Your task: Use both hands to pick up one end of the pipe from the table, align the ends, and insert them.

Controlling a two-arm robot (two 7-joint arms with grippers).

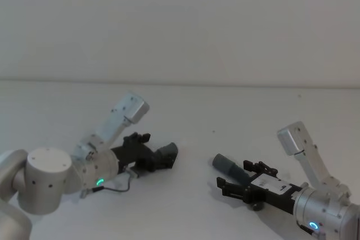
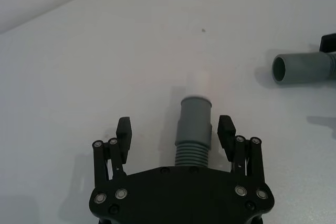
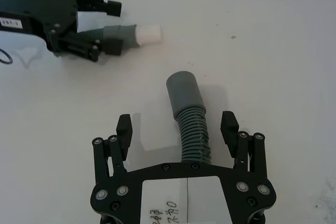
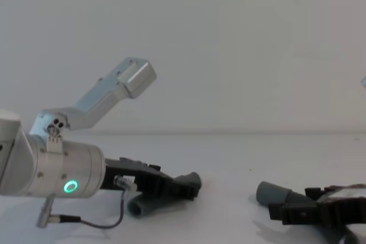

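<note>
Both arms sit low over the table (image 1: pixel 185 111), facing each other. The left gripper (image 2: pixel 175 124) is spread wide, one finger on either side of the stepped end (image 2: pixel 195 116) with a gap on each side, gripping nothing yet, and the white tip (image 2: pixel 198 82) pokes out ahead. The right gripper (image 3: pixel 177 120) is just as wide astride the hose (image 3: pixel 194 137), set back over the ribs so the smooth cuff (image 3: pixel 182 90) is left free. My read is that each grabs behind its mouth so the two ends, lying near but apart and roughly pointed at each other, can be lifted, lined up and pushed together.
</note>
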